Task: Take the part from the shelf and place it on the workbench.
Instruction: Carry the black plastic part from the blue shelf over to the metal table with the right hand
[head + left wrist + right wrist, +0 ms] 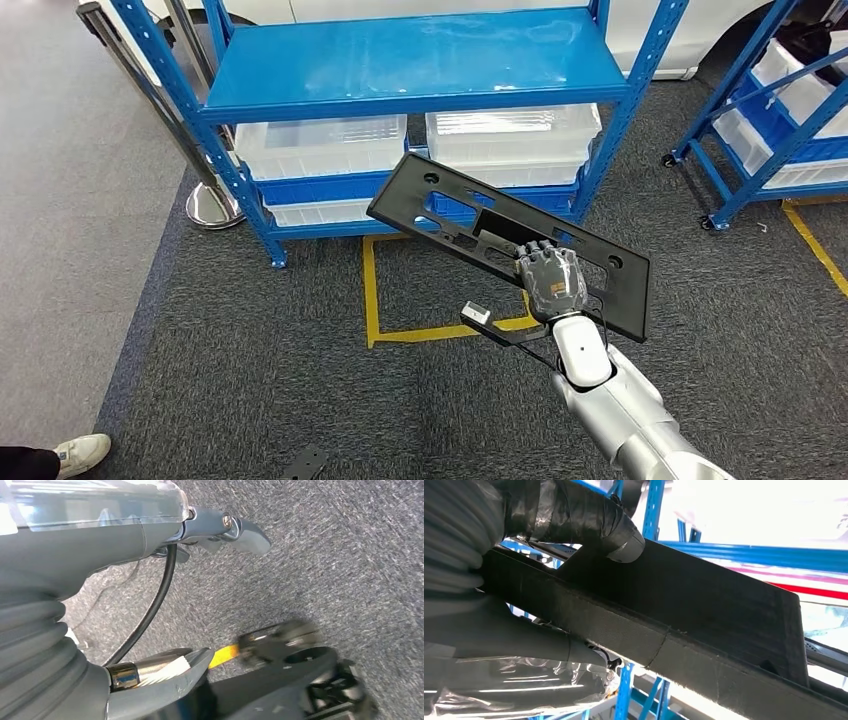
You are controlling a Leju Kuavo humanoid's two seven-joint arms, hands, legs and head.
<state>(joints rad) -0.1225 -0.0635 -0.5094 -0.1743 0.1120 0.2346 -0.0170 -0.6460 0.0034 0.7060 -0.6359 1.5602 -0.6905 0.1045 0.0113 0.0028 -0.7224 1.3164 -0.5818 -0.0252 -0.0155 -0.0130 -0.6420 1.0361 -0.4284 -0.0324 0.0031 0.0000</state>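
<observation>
The part (470, 215) is a long flat black plastic panel with cut-outs and holes. My right hand (550, 280) grips it just right of its middle and holds it tilted in the air, in front of the blue shelf (420, 60). In the right wrist view the part (704, 610) runs slantwise, clamped between the fingers of my right hand (549, 515). My left hand (100, 545) hangs over the grey carpet, its fingers apart with nothing between them.
The shelf's top board is bare; clear plastic bins (320, 145) (515, 135) sit on the level below. A second blue rack (770, 120) stands at the right. Yellow tape (370, 290) marks the carpet. A chrome post base (212, 205) and a person's shoe (80, 452) are at the left.
</observation>
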